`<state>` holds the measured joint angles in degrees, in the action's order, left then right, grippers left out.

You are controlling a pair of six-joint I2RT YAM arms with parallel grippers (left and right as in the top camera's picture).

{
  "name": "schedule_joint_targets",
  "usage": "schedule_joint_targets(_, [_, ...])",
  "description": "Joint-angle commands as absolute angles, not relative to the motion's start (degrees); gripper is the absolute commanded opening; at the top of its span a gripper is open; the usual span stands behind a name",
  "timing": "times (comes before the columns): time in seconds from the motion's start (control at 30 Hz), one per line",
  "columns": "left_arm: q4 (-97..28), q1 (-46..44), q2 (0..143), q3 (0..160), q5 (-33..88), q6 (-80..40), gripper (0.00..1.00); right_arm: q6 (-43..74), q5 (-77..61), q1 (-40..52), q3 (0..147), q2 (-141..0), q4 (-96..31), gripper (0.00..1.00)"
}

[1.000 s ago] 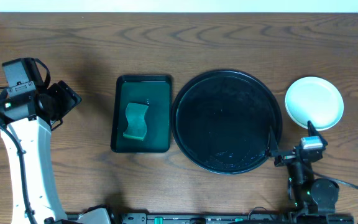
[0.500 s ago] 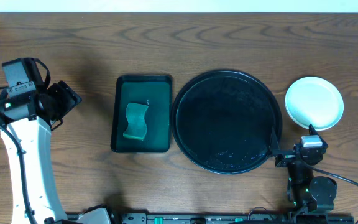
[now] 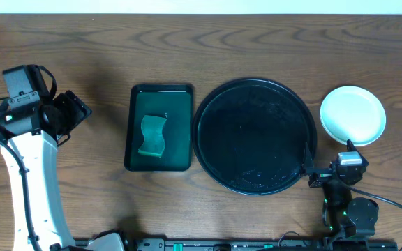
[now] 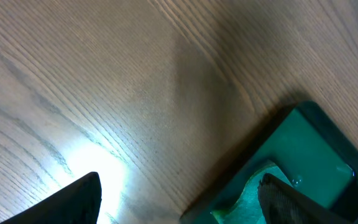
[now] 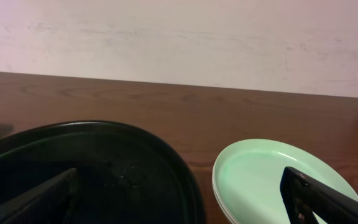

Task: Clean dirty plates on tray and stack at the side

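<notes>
The tray point(image 3: 255, 136) is seen bare, the plates point(image 3: 352, 115) apparently all stacked beside it, with the fingers of the left gripper point(image 4: 179, 194) and right gripper point(image 5: 179, 186) spread apart and empty.

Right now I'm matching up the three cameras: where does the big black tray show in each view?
Overhead: the black tray sits right of centre, between the green tray and the plates.
Left wrist: not in it; only the green tray shows, lower right.
Right wrist: lower left, the plates beside it at right.
Shared landmark: the plates, in overhead and right wrist.
</notes>
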<state>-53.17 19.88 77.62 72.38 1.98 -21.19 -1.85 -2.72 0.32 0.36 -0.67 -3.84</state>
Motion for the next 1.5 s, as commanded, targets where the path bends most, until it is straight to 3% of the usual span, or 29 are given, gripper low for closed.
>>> schedule_joint_targets(0.0, [-53.34, 20.14, 77.28, 73.21, 1.43, -21.52, 0.81, -0.89, -1.89, 0.84, 0.30, -0.32, -4.14, 0.99])
schedule_joint_targets(1.07, [-53.34, 20.12, 76.90, 73.21, 1.43, -21.52, 0.81, -0.89, -1.89, 0.84, 0.30, -0.32, -4.12, 0.99])
schedule_joint_targets(1.47, [-53.34, 19.46, 61.71, 73.21, 1.43, -21.52, 0.81, -0.89, -1.91, 0.84, 0.30, -0.32, -4.14, 0.99])
